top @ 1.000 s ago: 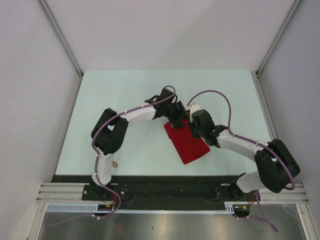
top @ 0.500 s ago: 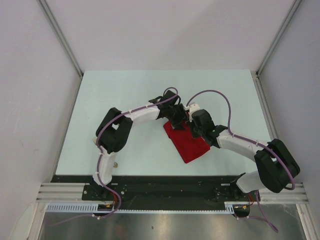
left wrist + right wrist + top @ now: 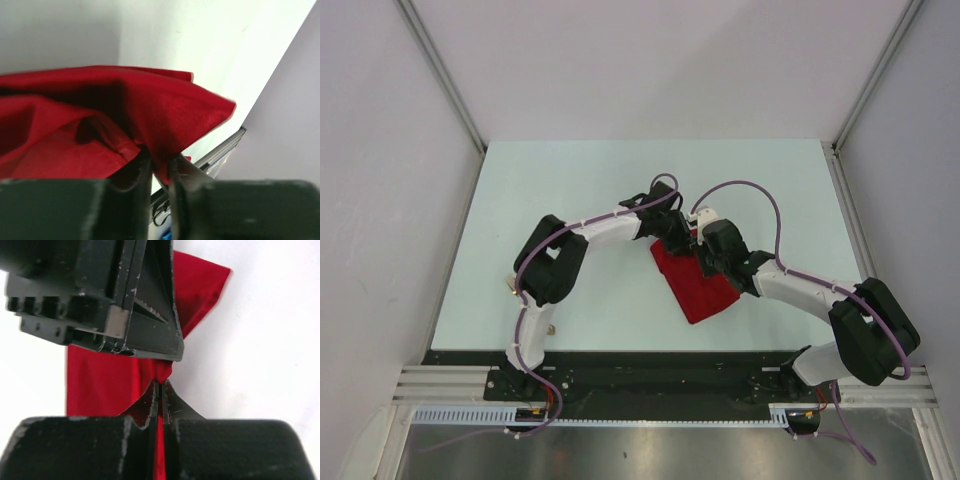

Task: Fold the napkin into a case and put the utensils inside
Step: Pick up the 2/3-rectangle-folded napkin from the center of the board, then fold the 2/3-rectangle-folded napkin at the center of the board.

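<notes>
The red napkin [image 3: 695,290] lies folded and slanted in the middle of the table, its far end lifted between both arms. My left gripper [image 3: 677,243] is shut on a fold of the napkin [image 3: 150,105], and red cloth runs between its fingers [image 3: 159,161]. Right beside it, my right gripper [image 3: 699,250] is shut on the edge of the napkin [image 3: 100,385], its tips [image 3: 160,383] nearly touching the left gripper's black body [image 3: 125,300]. A small gold-coloured bit [image 3: 551,327] shows by the left arm's base. I cannot tell if it is one of the utensils.
The pale table [image 3: 570,190] has raised metal rails at its left and right edges and grey walls around it. A black base rail [image 3: 650,375] runs along the near edge. Purple cables loop above both wrists.
The left gripper moved slightly right onto the napkin's far end and closed on the cloth. The right gripper kept its grip and hardly moved.
</notes>
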Motion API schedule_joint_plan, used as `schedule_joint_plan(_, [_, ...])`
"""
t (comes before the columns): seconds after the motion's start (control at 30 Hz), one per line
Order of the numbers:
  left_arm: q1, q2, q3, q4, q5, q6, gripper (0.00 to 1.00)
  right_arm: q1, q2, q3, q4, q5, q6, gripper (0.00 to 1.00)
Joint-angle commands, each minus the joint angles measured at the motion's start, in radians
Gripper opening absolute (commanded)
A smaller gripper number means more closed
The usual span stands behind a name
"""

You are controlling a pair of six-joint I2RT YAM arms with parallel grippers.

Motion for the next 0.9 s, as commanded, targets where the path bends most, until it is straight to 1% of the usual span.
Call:
schedule_joint_plan(0.0, [-0.005, -0.015, -0.013, 0.085, 0.019, 0.055, 0.15, 0.002, -0.028, 0.011, 0.012, -0.062, 0.037, 0.03])
schedule_joint_plan(0.03, [-0.005, -0.021, -0.020, 0.096, 0.025, 0.056, 0.07, -0.004, -0.036, 0.014, 0.001, -0.074, 0.064, 0.07])
schedule_joint_plan(0.07, [-0.007, -0.024, -0.039, 0.106, 0.030, 0.060, 0.03, -0.010, -0.054, 0.017, -0.017, -0.088, 0.075, 0.16])
schedule_joint_plan(0.1, [-0.005, -0.028, -0.046, 0.137, 0.044, 0.072, 0.00, -0.018, -0.067, 0.016, -0.026, -0.120, 0.095, 0.20])
schedule_joint_plan(0.13, [-0.005, -0.030, -0.053, 0.139, 0.047, 0.078, 0.00, -0.048, -0.082, 0.019, -0.035, -0.146, 0.128, 0.24])
schedule_joint_plan(0.17, [-0.005, -0.035, -0.065, 0.142, 0.056, 0.084, 0.00, -0.070, -0.103, 0.025, -0.067, -0.186, 0.144, 0.31])
schedule_joint_plan(0.2, [-0.005, -0.036, -0.071, 0.162, 0.076, 0.090, 0.00, -0.088, -0.116, 0.034, -0.087, -0.239, 0.155, 0.35])
schedule_joint_plan(0.23, [-0.004, -0.038, -0.076, 0.165, 0.084, 0.095, 0.00, -0.108, -0.128, 0.045, -0.110, -0.260, 0.163, 0.39])
schedule_joint_plan(0.27, [-0.004, -0.041, -0.083, 0.162, 0.090, 0.099, 0.00, -0.139, -0.151, 0.046, -0.144, -0.276, 0.161, 0.47])
schedule_joint_plan(0.33, [-0.002, -0.045, -0.097, 0.179, 0.107, 0.106, 0.00, -0.171, -0.166, 0.034, -0.172, -0.341, 0.158, 0.55])
schedule_joint_plan(0.4, [-0.002, -0.048, -0.119, 0.209, 0.123, 0.098, 0.00, -0.220, -0.185, 0.011, -0.163, -0.428, 0.181, 0.58])
schedule_joint_plan(0.47, [-0.002, -0.047, -0.129, 0.240, 0.166, 0.093, 0.00, -0.236, -0.200, -0.041, -0.114, -0.462, 0.205, 0.62])
schedule_joint_plan(0.57, [-0.001, -0.051, -0.143, 0.260, 0.191, 0.098, 0.00, -0.240, -0.216, -0.098, -0.046, -0.505, 0.253, 0.65])
schedule_joint_plan(0.7, [0.014, -0.059, -0.165, 0.284, 0.232, 0.110, 0.00, -0.245, -0.225, -0.165, 0.041, -0.522, 0.294, 0.67])
schedule_joint_plan(0.87, [0.028, -0.065, -0.191, 0.297, 0.254, 0.118, 0.00, -0.248, -0.214, -0.190, 0.038, -0.479, 0.307, 0.68])
